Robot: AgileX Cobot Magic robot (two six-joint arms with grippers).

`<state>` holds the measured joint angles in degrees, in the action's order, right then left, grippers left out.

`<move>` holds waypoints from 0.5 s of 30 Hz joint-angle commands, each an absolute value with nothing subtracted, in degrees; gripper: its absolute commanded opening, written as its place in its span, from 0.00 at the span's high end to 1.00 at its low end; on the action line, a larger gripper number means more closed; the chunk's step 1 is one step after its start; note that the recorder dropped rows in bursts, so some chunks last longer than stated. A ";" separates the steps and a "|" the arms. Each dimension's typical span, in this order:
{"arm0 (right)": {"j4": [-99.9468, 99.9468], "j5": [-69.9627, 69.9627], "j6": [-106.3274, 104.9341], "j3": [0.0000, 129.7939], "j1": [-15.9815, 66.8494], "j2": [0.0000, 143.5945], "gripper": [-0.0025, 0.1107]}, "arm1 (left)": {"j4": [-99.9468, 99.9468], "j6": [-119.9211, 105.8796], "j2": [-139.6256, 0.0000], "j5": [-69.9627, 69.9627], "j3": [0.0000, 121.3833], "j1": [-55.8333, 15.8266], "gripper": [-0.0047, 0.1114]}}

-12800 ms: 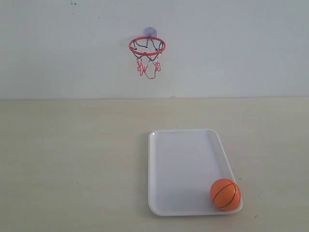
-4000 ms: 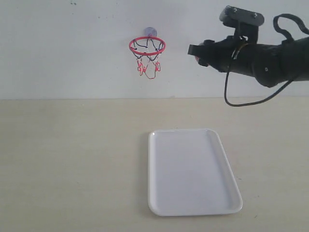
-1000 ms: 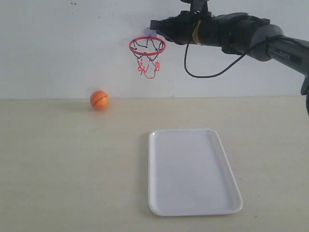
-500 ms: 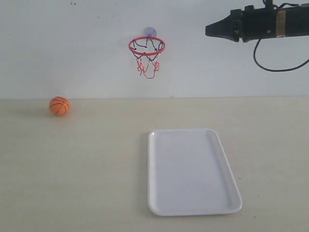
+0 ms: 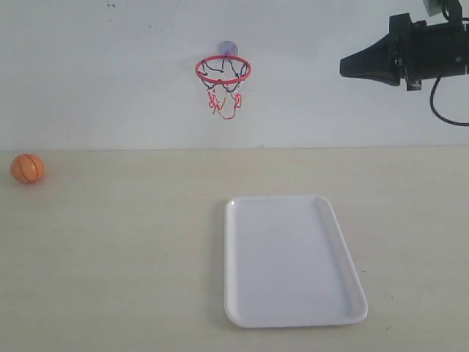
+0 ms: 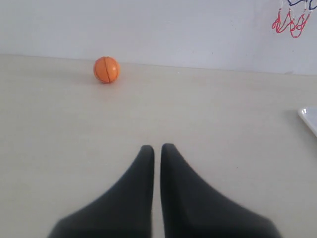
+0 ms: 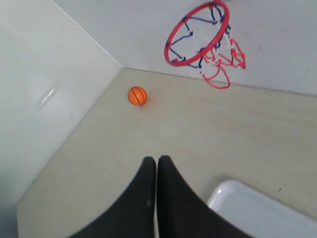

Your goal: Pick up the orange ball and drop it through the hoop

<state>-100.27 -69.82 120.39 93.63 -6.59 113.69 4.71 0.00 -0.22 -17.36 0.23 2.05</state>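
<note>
Now the orange ball (image 5: 27, 168) lies on the table (image 5: 117, 249) at the far nine o'clock edge of the exterior view, close to the wall and well apart from everything else. A second ago it sat nearer the hoop (image 5: 223, 79), and half a second ago it was halfway out, so it is rolling away toward nine o'clock. Much earlier it rested on the white tray (image 5: 278, 198), which is bare at about five o'clock.

My right gripper (image 5: 343, 69) is high at two o'clock, pulled back from the rim it was close to a second ago. Its fingers are pressed together with only a thin seam between them, and they hold nothing. The right wrist view shows the same seam, with the ball small and distant beyond the red ring. My left gripper (image 6: 154, 148) is likewise closed and empty, low over the table and pointing toward the ball.

I judge that the drop is done, since the ball is free on the table. Whether it passed through the net or missed, these views cannot tell me.
</note>
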 commanded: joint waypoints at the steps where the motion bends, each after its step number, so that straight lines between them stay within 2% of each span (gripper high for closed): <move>1: -99.95 -69.96 119.92 79.33 -6.96 104.79 0.98 | 5.02 0.39 0.00 -16.68 0.00 2.20 0.92; 4: -99.95 -69.96 120.33 63.74 -6.82 95.04 0.98 | 5.02 0.39 0.00 -16.68 0.00 2.20 0.92; 7: -99.95 -69.96 119.95 55.61 -6.82 89.07 0.98 | 5.02 0.39 0.00 -16.68 0.00 2.20 0.92; 15: -99.95 -69.96 119.95 54.14 -6.82 87.77 0.98 | 5.02 0.39 0.00 -16.68 0.00 2.20 0.92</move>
